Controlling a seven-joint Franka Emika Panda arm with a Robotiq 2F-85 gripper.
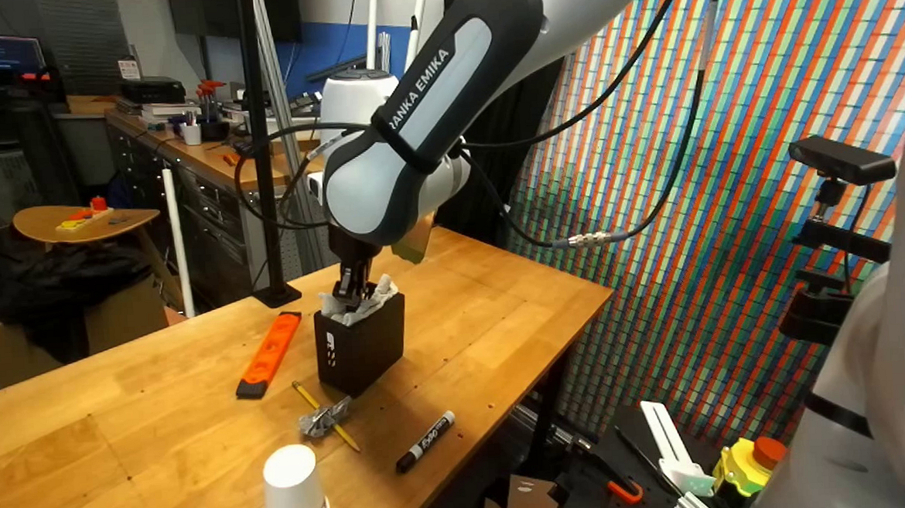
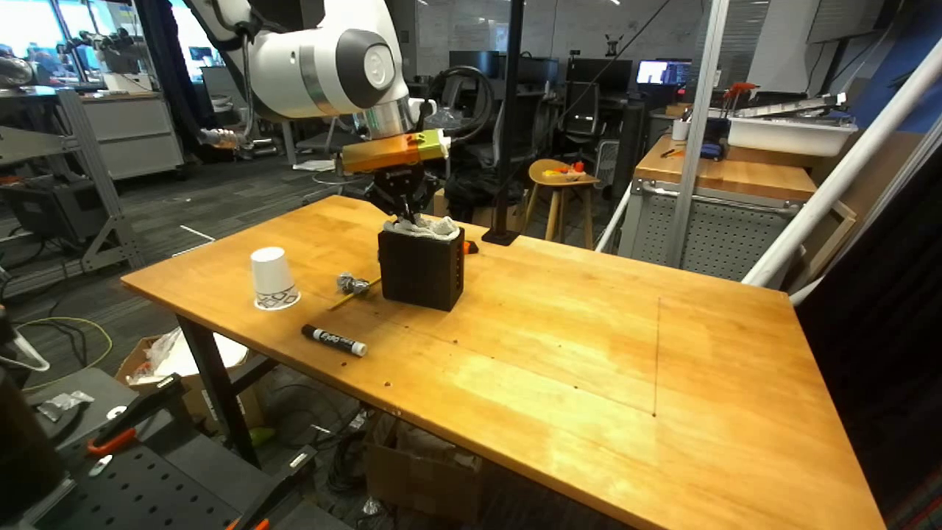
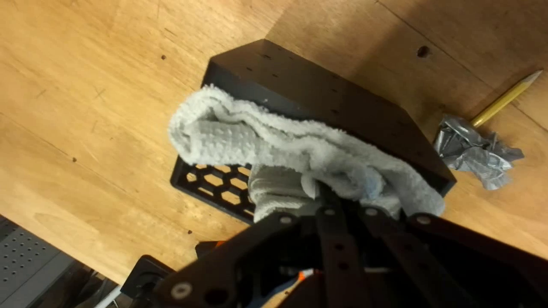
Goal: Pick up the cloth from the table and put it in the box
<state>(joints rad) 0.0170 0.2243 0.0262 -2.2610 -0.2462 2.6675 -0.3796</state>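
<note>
Cloth [image 3: 274, 145], pale grey and nubbly, bunches in folds at the box's [image 3: 308, 79] mouth, gripped by the pincer [image 2: 407, 217].

From above, the gripper [image 2: 407, 218] and bunched cloth [image 3: 282, 149] largely block the mouth of the black box [image 2: 416, 269]. Just beside the box sits crumpled duct tape [image 3: 475, 154] with a pencil [image 1: 346, 436]; past them, an upturned paper cup [image 1: 290, 479]. Only a narrow gap separates box and orange level [image 1: 269, 355]. Bare wooden tabletop [image 2: 589, 442] leaves room between box and Expo marker [image 1: 425, 443], and widely on the box's side away from the cup.
</note>
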